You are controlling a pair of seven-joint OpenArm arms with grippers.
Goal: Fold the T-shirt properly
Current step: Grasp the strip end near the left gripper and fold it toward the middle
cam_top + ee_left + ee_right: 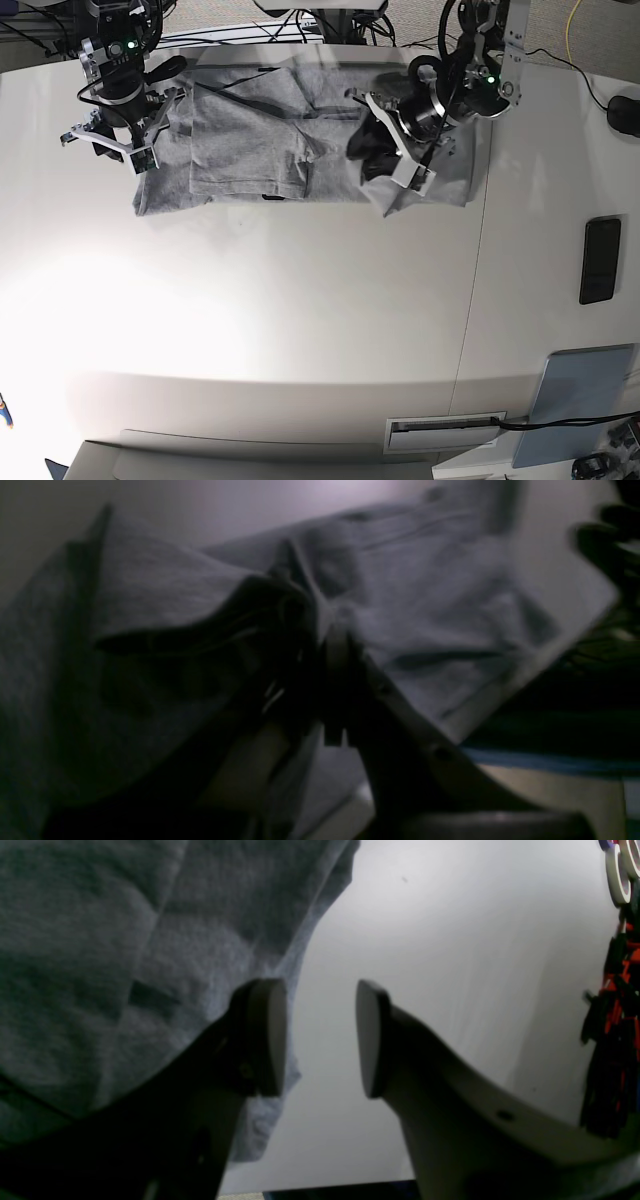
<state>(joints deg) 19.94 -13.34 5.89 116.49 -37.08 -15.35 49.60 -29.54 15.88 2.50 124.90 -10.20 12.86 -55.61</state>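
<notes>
The heather-grey T-shirt [250, 140] lies spread across the far part of the white table [300, 320], with a folded panel on its middle. My left gripper [385, 150] is over the shirt's right part. In the left wrist view it [332, 635] is shut on a raised, bunched fold of the grey cloth [425, 595]. My right gripper [112, 142] is at the shirt's left edge. In the right wrist view it [320, 1037] is open and empty, one finger [265, 1035] over the cloth edge [125, 940], the other over bare table. No lettering shows.
A black phone-like slab [600, 260] lies at the right side of the table. A grey-blue pad [580, 390] sits at the front right corner. Cables and arm bases [320, 20] line the far edge. Red and black parts [615, 1005] stand at the right wrist view's right border.
</notes>
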